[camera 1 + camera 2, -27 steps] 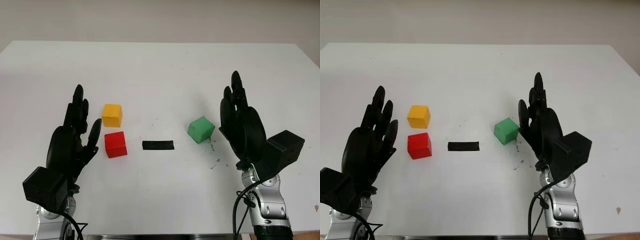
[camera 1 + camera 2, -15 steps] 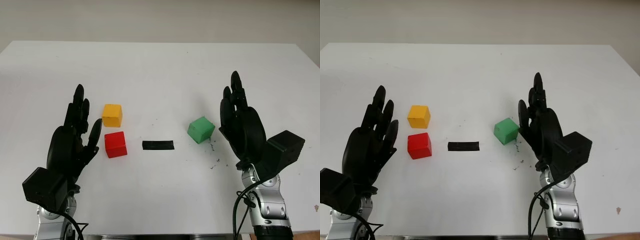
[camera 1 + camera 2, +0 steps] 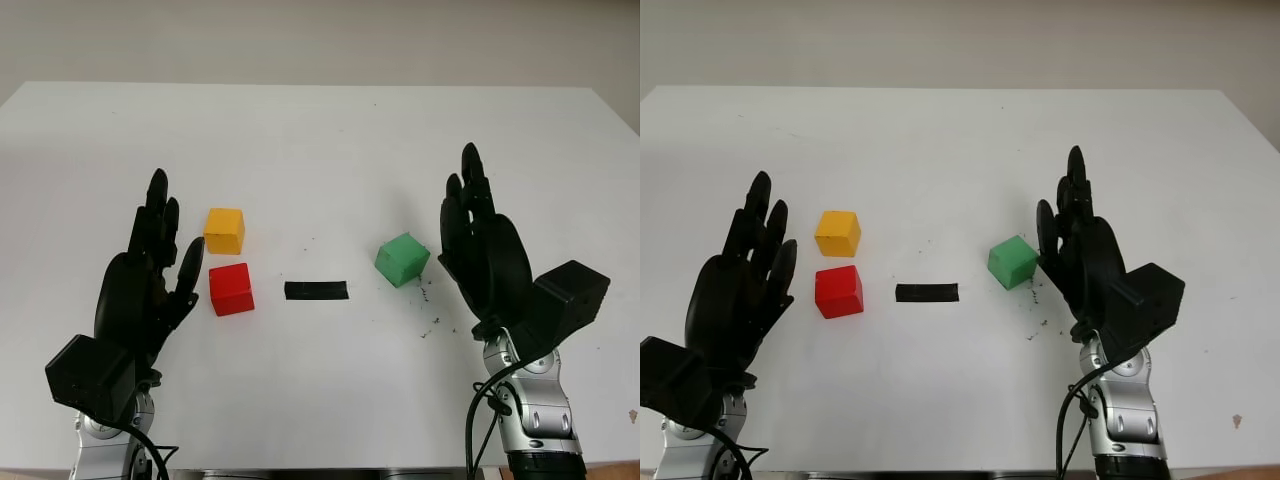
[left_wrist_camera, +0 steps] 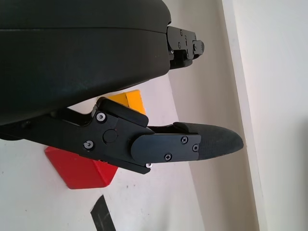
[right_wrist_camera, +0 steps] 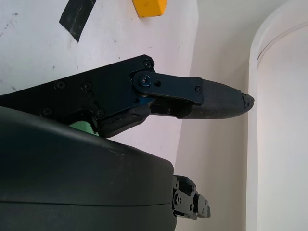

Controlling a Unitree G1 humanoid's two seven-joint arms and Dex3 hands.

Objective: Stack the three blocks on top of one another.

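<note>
Nothing has shifted since prior frames. Eye views: my left hand (image 3: 140, 285), open, sits beside red block (image 3: 231, 289) w/ yellow block (image 3: 224, 230) just behind; right hand (image 3: 482, 255), open, beside green block (image 3: 402, 259); black tape strip (image 3: 316, 290) between. Wrist views: red and yellow near left fingers (image 4: 187, 142). Blocks look light, rigid; I'd pinch opposite flat faces.

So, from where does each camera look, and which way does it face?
Left eye view: on the head, looking down at the white table; left hand and right hand both open.
Right eye view: same scene, slightly shifted.
Left wrist view: beside the left hand's fingers, facing the red block and yellow block.
Right wrist view: beside the right hand, facing the green block; shares the yellow block.
</note>
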